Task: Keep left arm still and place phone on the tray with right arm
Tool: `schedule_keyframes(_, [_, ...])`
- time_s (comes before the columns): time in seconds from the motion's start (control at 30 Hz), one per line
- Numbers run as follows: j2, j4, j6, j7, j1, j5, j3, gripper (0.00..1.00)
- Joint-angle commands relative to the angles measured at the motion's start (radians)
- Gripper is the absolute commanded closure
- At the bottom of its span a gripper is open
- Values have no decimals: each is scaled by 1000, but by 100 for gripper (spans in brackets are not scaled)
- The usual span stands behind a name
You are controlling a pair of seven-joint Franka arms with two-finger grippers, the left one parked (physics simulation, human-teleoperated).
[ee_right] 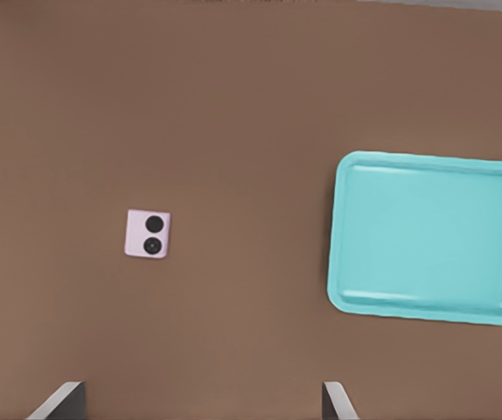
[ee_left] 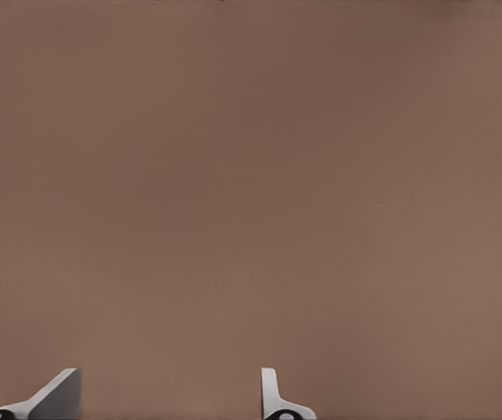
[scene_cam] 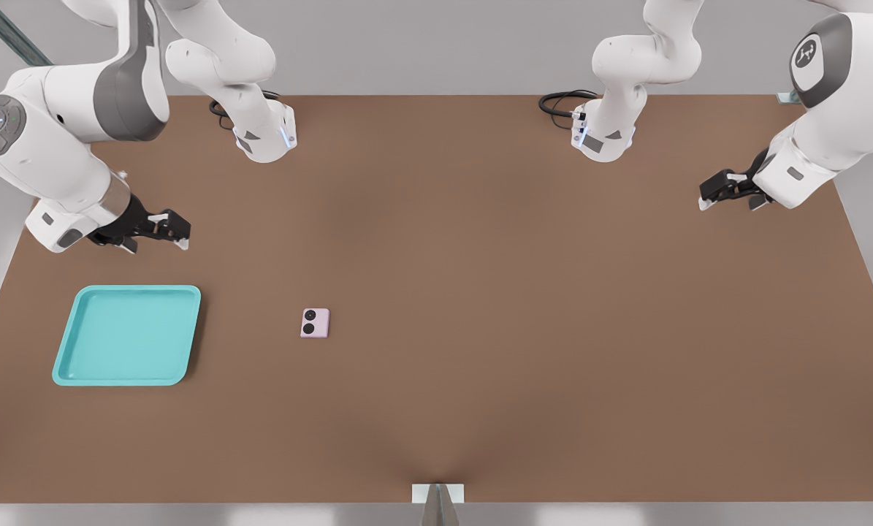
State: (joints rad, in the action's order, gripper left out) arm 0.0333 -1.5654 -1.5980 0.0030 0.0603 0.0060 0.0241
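Plain matte brown tabletop (scene_cam: 480, 292), uniform in colour, bordered by pale grey floor or wall beyond its far and side edges; small grey bracket (scene_cam: 437, 495) at the middle of the near edge. Two white arm bases (scene_cam: 264, 131) bolted near the far edge, each with a coiled black cable (scene_cam: 560, 102) beside it. Tray (scene_cam: 128, 334), turquoise, square with rounded corners and a low rim, flat on the tabletop near the edge at the front view's left, nothing in it. Phone (scene_cam: 315, 323), pale pink and folded, two black lenses facing up, flat on the bare tabletop, well apart from the tray on its side toward the tabletop's centre, not yet on the tray. Right arm (scene_cam: 49, 146), with lit grey wrist disc, reaching in over the corner at the front view's far left. Gripper (scene_cam: 175, 232) raised above the tabletop, past the tray's far edge, well apart from the phone, holding nothing; fingers (ee_right: 66, 401) spread wide in the right wrist view, with phone (ee_right: 149, 234) and tray (ee_right: 432, 238) both in sight below.
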Motion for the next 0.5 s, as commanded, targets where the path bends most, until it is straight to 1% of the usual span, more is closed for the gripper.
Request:
schedule_keyframes(0.0, [0, -1, -16, 11, -36, -1, 2, 0])
schedule_keyframes(0.07, [30, 5, -31, 21, -19, -6, 11, 0])
schedule_keyframes(0.1, [80, 13, -62, 35, -10, -7, 37, 0])
schedule_keyframes(0.17, [184, -1, -219, 52, 32, -9, 51, 0])
schedule_keyframes(0.23, [283, -45, -367, 175, 73, -9, 53, 0])
schedule_keyframes(0.3, [346, -128, -526, 281, 139, -58, 53, 0])
schedule_keyframes(0.37, [442, -131, -631, 433, 193, -73, 54, 0])
schedule_keyframes(0.43, [474, -206, -749, 477, 194, -72, 54, 0])
schedule_keyframes(0.47, [491, -209, -758, 499, 200, -72, 54, 0])
